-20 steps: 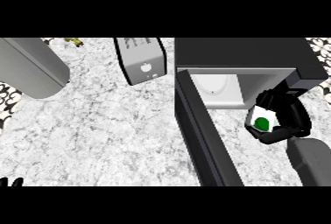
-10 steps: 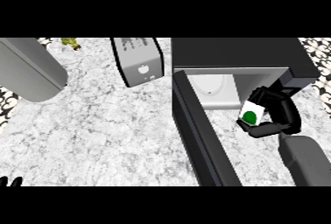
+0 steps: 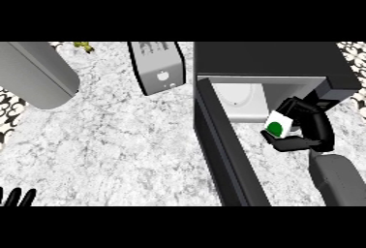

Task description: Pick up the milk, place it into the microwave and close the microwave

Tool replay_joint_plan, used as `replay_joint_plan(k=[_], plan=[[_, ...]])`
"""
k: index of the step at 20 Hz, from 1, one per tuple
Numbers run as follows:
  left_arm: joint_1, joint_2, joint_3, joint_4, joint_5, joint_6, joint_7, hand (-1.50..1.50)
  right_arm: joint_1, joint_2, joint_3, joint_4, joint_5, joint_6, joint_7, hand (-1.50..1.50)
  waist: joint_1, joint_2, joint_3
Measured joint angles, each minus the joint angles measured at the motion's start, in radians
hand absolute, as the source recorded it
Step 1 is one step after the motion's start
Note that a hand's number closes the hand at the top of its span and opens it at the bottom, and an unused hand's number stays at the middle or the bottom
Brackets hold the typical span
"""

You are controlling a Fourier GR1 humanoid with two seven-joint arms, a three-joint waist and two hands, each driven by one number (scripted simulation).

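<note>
left hand (image 3: 17,197): only its fingertips show at the counter's near left corner, straight and relaxed, grasping nothing.
right hand (image 3: 309,131): black fingers curled round the milk, over the counter's right side, just before the microwave's open mouth.
milk (image 3: 278,124): a small white carton with a green mark, held in the right hand; its long axis is tilted, the upper end leaning toward the microwave's opening, the green-marked face turned up.
microwave door (image 3: 225,150): swung open, running from the microwave's front left corner toward the counter's near edge.
microwave (image 3: 268,63): dark box at the far right of the counter (image 3: 129,145), pale cavity open toward the near edge.
toaster (image 3: 159,68): far middle, left of the microwave.
</note>
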Motion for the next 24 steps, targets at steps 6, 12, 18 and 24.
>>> replay_joint_plan(k=[6,12,18,24], plan=[[-0.040,0.009,-0.008,0.016,-0.002,-0.013,0.002,-1.50,0.037,-0.003,0.000,-0.046,0.036,-0.121,-0.009,1.50,0.030,0.009,0.003],[-0.071,0.022,-0.014,0.024,0.004,-0.028,0.013,-1.50,0.084,-0.011,0.004,-0.099,0.086,-0.270,0.015,1.50,0.071,0.018,0.002],[-0.103,0.033,-0.018,0.032,-0.006,-0.032,0.024,-1.50,0.094,0.017,-0.014,-0.130,0.107,-0.433,0.061,1.50,0.114,0.029,0.000],[-0.134,0.044,-0.022,0.043,-0.032,-0.033,0.034,-1.50,0.115,0.007,-0.015,-0.152,0.191,-0.603,0.071,-1.50,0.150,0.039,0.001]])
